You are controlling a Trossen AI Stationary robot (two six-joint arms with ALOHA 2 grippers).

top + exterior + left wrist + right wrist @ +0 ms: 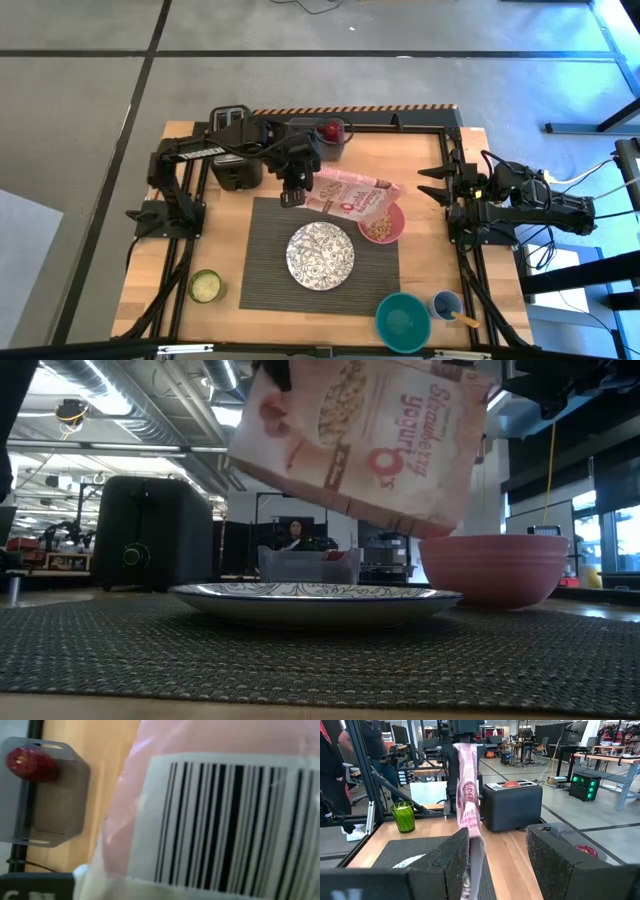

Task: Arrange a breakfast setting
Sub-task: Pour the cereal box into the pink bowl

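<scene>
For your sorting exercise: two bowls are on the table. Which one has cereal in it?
The pink bowl on the mat, under the tilted cereal bag. The teal bowl, off the mat near the table's edge, looks empty.

Toaster (236,150), teal bowl (401,320), jar (205,286)

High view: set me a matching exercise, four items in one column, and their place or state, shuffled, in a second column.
Items:
1. pink cereal bag
2. white plate
3. pink bowl
4. red apple

Places or states:
A. in a grey tray at the table's far edge
B. on the mat's right edge, cereal inside
C. held in the air by the left gripper, tilted over the bowl
D. in the middle of the dark ribbed mat, nothing on it

Pairs: 1-C, 2-D, 3-B, 4-A. The right gripper waits at the table's right side.
</scene>
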